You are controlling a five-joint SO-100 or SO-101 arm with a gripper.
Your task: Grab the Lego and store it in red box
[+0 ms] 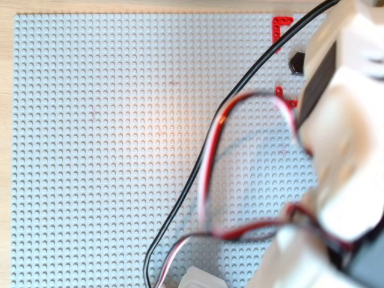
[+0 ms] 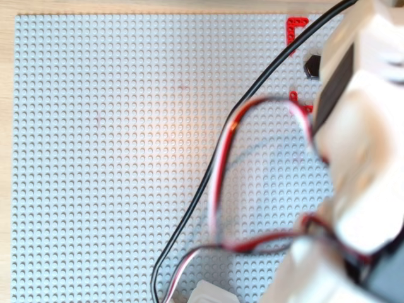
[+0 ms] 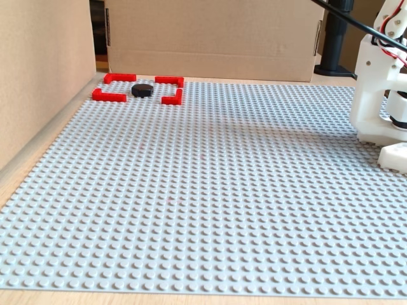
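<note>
- Both overhead views: Lego (image 1: pixel 296 62) lies between two showing corners of the red box (image 1: pixel 281 24), at the grey baseplate's (image 1: pixel 108 150) top right; blurred white arm (image 1: pixel 342 150) overlaps it — gripper unseen.
- Fixed view: Lego (image 3: pixel 142 90) sits inside the red box (image 3: pixel 119 78) — apparently stored; arm base (image 3: pixel 381 95) far right, well apart; grip state cannot be told.

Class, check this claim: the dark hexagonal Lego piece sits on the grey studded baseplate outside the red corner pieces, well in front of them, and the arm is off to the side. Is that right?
Not quite. In the fixed view the Lego piece sits inside the square marked by the red corner pieces, not in front of them. The rest holds: it rests on the grey baseplate, and the arm stands off at the right edge.
</note>
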